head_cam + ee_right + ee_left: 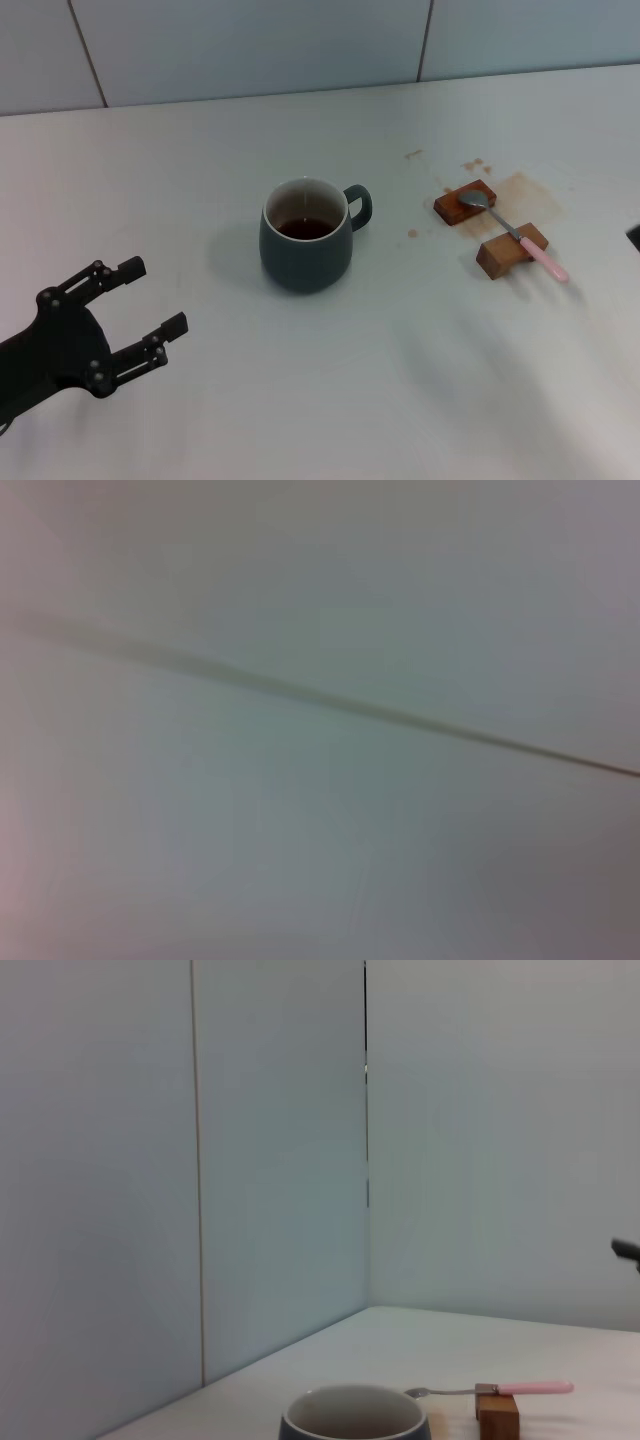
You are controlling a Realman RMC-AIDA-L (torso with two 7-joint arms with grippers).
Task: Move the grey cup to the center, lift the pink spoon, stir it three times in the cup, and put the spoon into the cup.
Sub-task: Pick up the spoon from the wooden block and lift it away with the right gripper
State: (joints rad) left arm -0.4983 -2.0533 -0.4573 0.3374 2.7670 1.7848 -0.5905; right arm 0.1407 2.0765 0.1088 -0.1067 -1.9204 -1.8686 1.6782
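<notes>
White table, broad and pale, backed by a tiled wall; brown stains spattered on the right part near the blocks. Left gripper low at the left edge of the head view, black, hovering above the tabletop, fingers spread wide with nothing between them, well apart from the mug. Grey cup upright near the middle of the table, loop handle turned to the right, whitish inside, dark brown liquid within; rim also seen low in the left wrist view. Two brown wooden blocks to the right of the cup, set apart from each other. Pink spoon laid across both blocks, silver bowl on the farther block, pale pink handle jutting past the nearer one. Right gripper just seen at the right edge of the head and left wrist views.
</notes>
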